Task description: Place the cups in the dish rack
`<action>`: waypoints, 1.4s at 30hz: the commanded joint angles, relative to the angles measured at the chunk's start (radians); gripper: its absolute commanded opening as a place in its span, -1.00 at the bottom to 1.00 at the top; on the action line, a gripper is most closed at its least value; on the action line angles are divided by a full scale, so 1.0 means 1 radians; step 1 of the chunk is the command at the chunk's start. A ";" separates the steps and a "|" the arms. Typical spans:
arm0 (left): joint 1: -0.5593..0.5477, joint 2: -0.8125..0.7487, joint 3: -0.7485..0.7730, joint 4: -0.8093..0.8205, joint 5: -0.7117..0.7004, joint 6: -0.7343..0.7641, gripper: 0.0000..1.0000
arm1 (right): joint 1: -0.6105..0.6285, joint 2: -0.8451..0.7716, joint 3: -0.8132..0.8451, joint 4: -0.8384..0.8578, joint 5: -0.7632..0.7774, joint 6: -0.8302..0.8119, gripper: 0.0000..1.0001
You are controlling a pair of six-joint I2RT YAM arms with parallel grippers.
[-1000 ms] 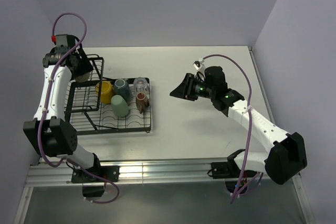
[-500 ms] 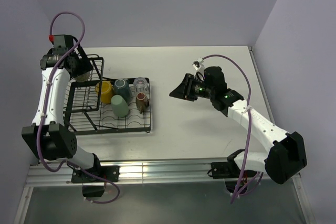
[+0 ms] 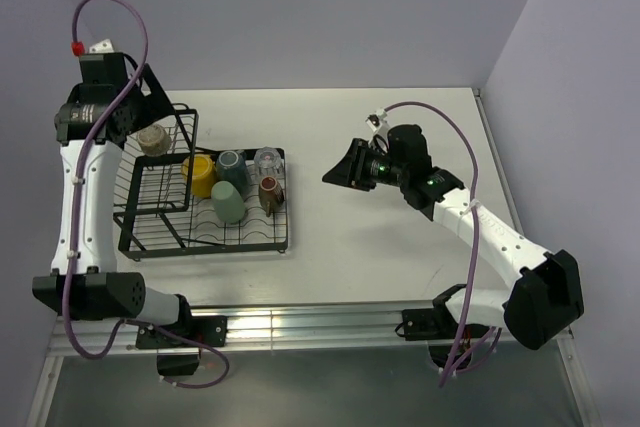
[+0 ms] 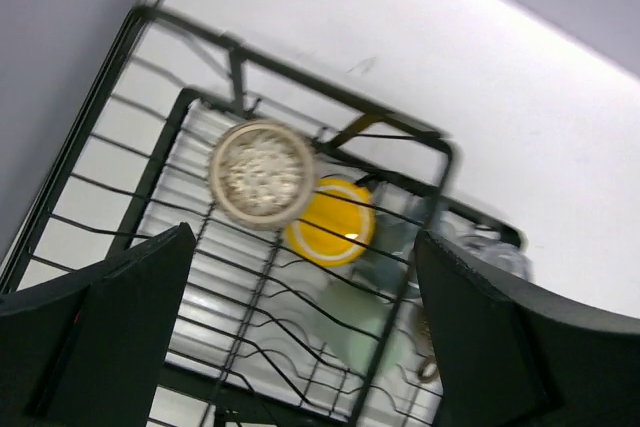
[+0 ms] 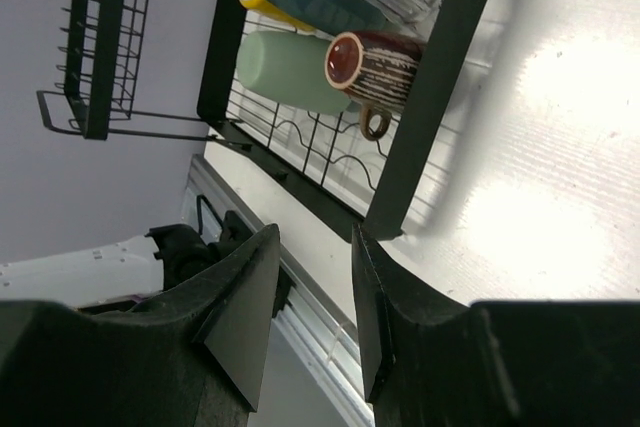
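Apparently all six cups already sit in the rack (image 3: 205,248), so the chief danger from here is, I judge, disturbing what is loaded. The beige cup (image 4: 262,174) is in the rack's raised basket at its far-left end; the wrist view is blurred, so whether its mouth faces up cannot be told. The left end effector (image 4: 304,232) hangs above that basket, jaws spread wide and holding nothing, the cup lying below and slightly off its midline. A sideways swing taken too low could hook a finger on the basket wire and jolt the whole rack. The tumbler (image 3: 227,202) stands mouth down on the rack's flat grid, beside the dark mug (image 3: 270,192), and such a jolt might tip it. The yellow mug (image 3: 198,175), grey mug (image 3: 231,165) and glass (image 3: 266,160) crowd the far side of the grid, close enough to knock together. The right end effector (image 5: 312,237) is well to the right of the rack over bare worktop (image 3: 360,247), jaws a narrow gap apart and empty.
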 commanded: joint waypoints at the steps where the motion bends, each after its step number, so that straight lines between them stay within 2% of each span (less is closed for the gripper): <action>1: -0.041 -0.082 0.124 -0.007 0.041 -0.007 0.98 | 0.007 -0.005 0.078 0.000 0.023 -0.032 -0.14; 2: -0.069 -0.094 0.134 -0.002 0.069 -0.010 0.98 | 0.007 -0.013 0.084 -0.013 0.028 -0.035 -0.14; 5: -0.113 -0.172 0.121 0.066 0.283 -0.013 0.98 | 0.007 -0.042 0.104 -0.046 0.052 -0.049 -0.14; 6: -0.132 -0.197 0.106 0.123 0.414 -0.017 0.98 | 0.007 -0.051 0.113 -0.056 0.061 -0.053 -0.14; 7: -0.143 -0.246 0.089 0.154 0.473 -0.026 0.99 | 0.007 -0.062 0.116 -0.066 0.071 -0.059 -0.14; 10: -0.215 -0.341 -0.047 0.295 0.617 -0.080 0.99 | 0.007 -0.140 0.118 -0.105 0.114 -0.070 -0.13; 13: -0.312 -0.411 -0.169 0.411 0.659 -0.131 0.98 | 0.006 -0.215 0.113 -0.139 0.175 -0.079 -0.10; 15: -0.389 -0.436 -0.230 0.459 0.658 -0.151 0.99 | 0.004 -0.257 0.107 -0.156 0.225 -0.085 -0.08; 19: -0.505 -0.447 -0.345 0.502 0.560 -0.154 0.98 | 0.003 -0.373 0.095 -0.198 0.301 -0.099 0.00; 23: -0.684 -0.426 -0.411 0.548 0.444 -0.151 0.98 | 0.003 -0.441 0.078 -0.227 0.345 -0.114 0.05; 26: -0.769 -0.392 -0.422 0.574 0.380 -0.143 0.98 | 0.003 -0.484 0.064 -0.250 0.381 -0.131 0.09; 42: -0.849 -0.289 -0.460 0.639 0.340 -0.128 0.98 | 0.003 -0.648 -0.006 -0.261 0.545 -0.177 0.22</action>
